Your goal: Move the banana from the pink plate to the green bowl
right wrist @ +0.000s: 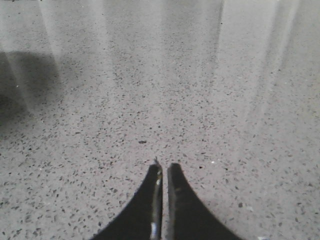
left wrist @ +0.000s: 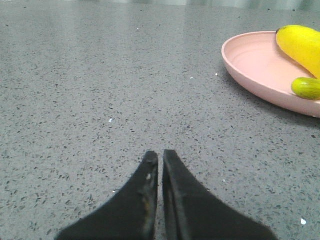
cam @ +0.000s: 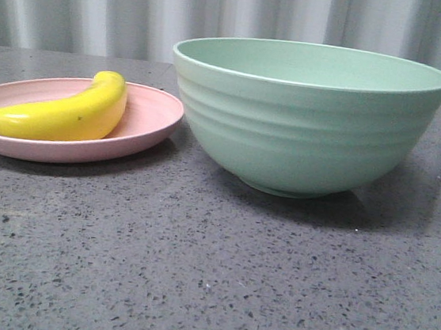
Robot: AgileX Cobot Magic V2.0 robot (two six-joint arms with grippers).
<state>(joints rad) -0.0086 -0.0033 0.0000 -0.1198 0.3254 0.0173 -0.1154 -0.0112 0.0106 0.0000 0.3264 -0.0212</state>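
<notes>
The yellow banana [cam: 67, 112] lies on the pink plate [cam: 150, 121] at the left of the front view. The big mint-green bowl [cam: 305, 123] stands right of the plate, almost touching it. No gripper shows in the front view. In the left wrist view my left gripper [left wrist: 160, 155] is shut and empty over bare table, with the plate [left wrist: 252, 65] and banana [left wrist: 300, 42] well off to one side. In the right wrist view my right gripper [right wrist: 164, 167] is shut and empty over bare table; no task object shows there.
A dark speckled grey tabletop [cam: 208, 275] stretches in front of the plate and bowl. A pale pleated curtain [cam: 103, 4] hangs behind the table. A dark shadow [right wrist: 22, 80] lies on the table in the right wrist view.
</notes>
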